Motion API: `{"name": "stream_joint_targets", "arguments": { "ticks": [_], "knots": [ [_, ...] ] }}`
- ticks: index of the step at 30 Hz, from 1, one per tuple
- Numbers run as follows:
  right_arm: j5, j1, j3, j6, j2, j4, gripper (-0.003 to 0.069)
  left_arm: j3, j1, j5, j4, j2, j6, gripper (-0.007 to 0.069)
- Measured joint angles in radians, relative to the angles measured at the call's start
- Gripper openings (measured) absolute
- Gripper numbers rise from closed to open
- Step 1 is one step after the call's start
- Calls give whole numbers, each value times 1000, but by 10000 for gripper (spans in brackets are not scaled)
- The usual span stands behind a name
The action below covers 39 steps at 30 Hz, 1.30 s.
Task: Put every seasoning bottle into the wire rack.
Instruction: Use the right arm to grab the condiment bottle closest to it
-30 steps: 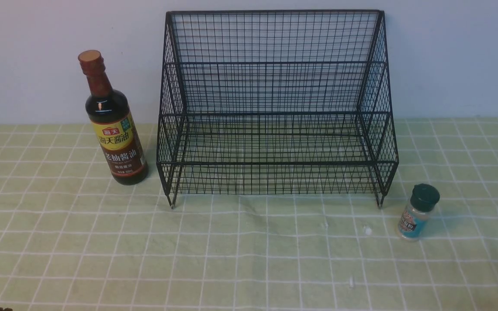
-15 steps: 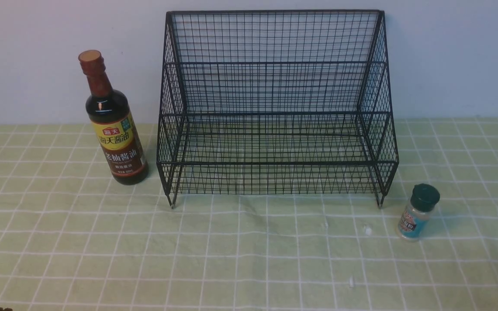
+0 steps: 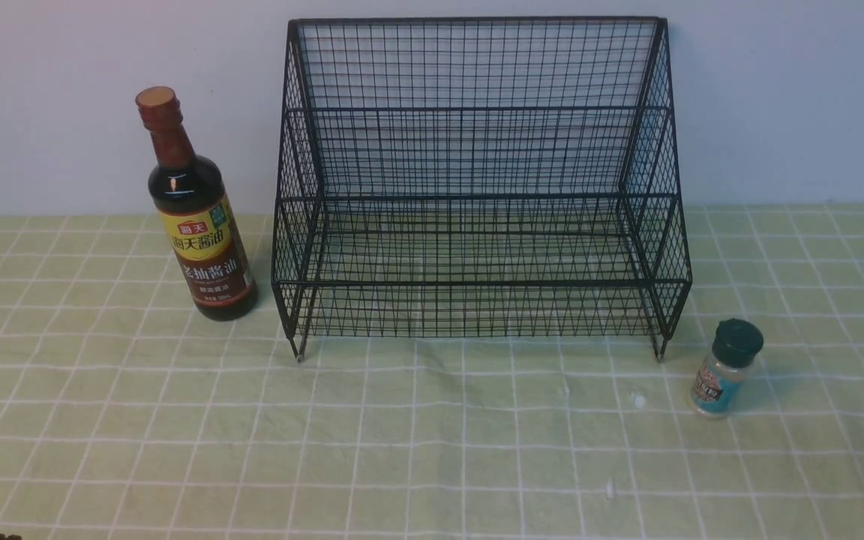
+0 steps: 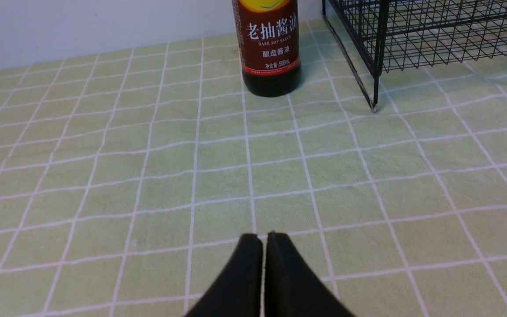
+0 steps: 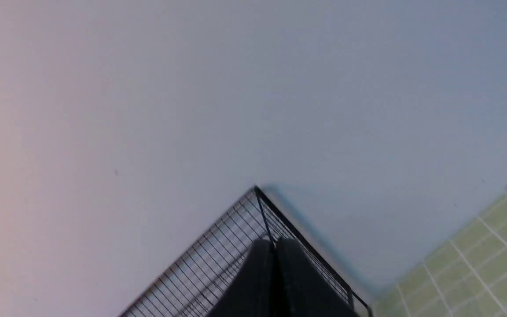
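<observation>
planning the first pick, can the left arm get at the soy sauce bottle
Probably yes: only bare tablecloth lies between the shut left tool and the soy sauce bottle, with the wire rack beside it.

soy-sauce bottle [image 4: 271, 53] left of the wire rack [image 3: 477, 283]: label reads 海天酱油, 老抽酱油, DARK SOY SAUCE, 酿造酱油, 500mL; shaker [image 3: 715, 384] right of the wire rack: label print too small to read.
</observation>
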Motion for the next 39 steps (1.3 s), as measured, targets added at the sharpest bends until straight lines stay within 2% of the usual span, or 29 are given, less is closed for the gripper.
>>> {"name": "stream_joint_targets", "arguments": {
  "ticks": [2, 5, 6, 9, 15, 17, 23, 30, 33, 34, 35, 39],
  "knots": [
    [93, 3, -90, -16, 10, -15, -15, 0, 0, 0, 0, 0, 0, -6],
    [330, 10, -305, -84, 131, -107, -15, 0, 0, 0, 0, 0, 0, -6],
    [348, 10, -319, -88, 143, -107, -15, 0, 0, 0, 0, 0, 0, -6],
    [673, 11, -566, -187, 397, -164, -15, 0, 0, 0, 0, 0, 0, -6],
    [1045, 11, -865, -346, 821, -183, -15, 0, 0, 0, 0, 0, 0, -6],
    [1117, 12, -942, -371, 943, -184, -15, 0, 0, 0, 0, 0, 0, -6],
    [1140, 79, -1066, -428, 1226, -218, -12, 0, 0, 0, 0, 0, 0, -6],
    [1083, 158, -1108, -375, 1381, -333, 11, 0, 0, 0, 0, 0, 0, -6],
    [1058, 175, -1108, -372, 1429, -369, 77, 0, 0, 0, 0, 0, 0, -6],
    [1046, 178, -1109, -372, 1450, -378, 119, 0, 0, 0, 0, 0, 0, -6],
    [1044, 178, -1109, -372, 1454, -378, 127, 0, 0, 0, 0, 0, 0, -6],
    [982, 179, -1110, -370, 1536, -382, 346, 0, 0, 1, 0, 0, 0, -6]
  ]
}}
